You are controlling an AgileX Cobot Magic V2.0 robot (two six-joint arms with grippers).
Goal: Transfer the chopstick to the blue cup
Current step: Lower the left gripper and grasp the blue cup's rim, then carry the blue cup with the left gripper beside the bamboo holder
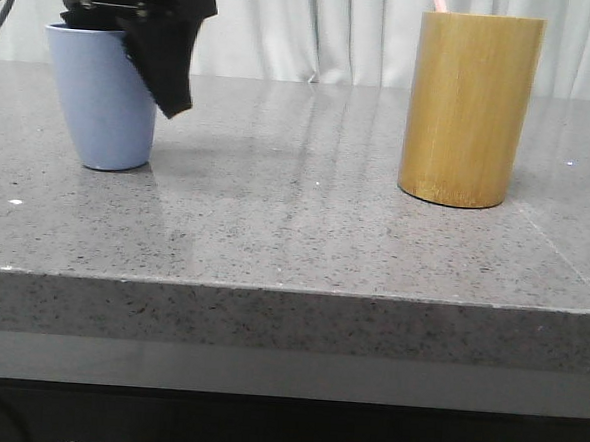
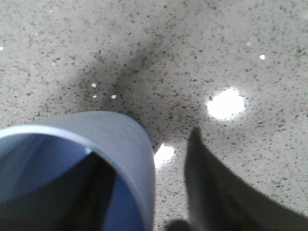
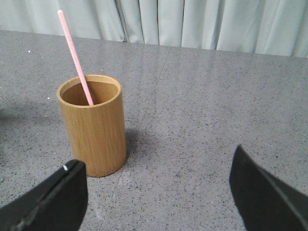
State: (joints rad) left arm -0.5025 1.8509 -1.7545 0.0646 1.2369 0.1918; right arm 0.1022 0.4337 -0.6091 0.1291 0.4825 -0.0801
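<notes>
The blue cup [image 1: 102, 104] stands upright at the table's left. My left gripper [image 1: 154, 62] hangs over its right rim, open. In the left wrist view [image 2: 144, 149] one finger [image 2: 72, 197] is inside the cup [image 2: 125, 144] and the other finger [image 2: 216, 192] is outside it, with a gap between that finger and the wall. One pink chopstick [image 3: 74, 55] leans in the bamboo holder [image 3: 94, 125]. Only its tip [image 1: 441, 0] shows above the holder [image 1: 469, 109] in the front view. My right gripper [image 3: 158, 161] is wide open and empty, short of the holder and to one side of it.
The grey speckled table [image 1: 296, 211] has its front edge near the camera. White curtains [image 1: 317, 27] hang behind it. Bare table surface lies between the cup and the holder.
</notes>
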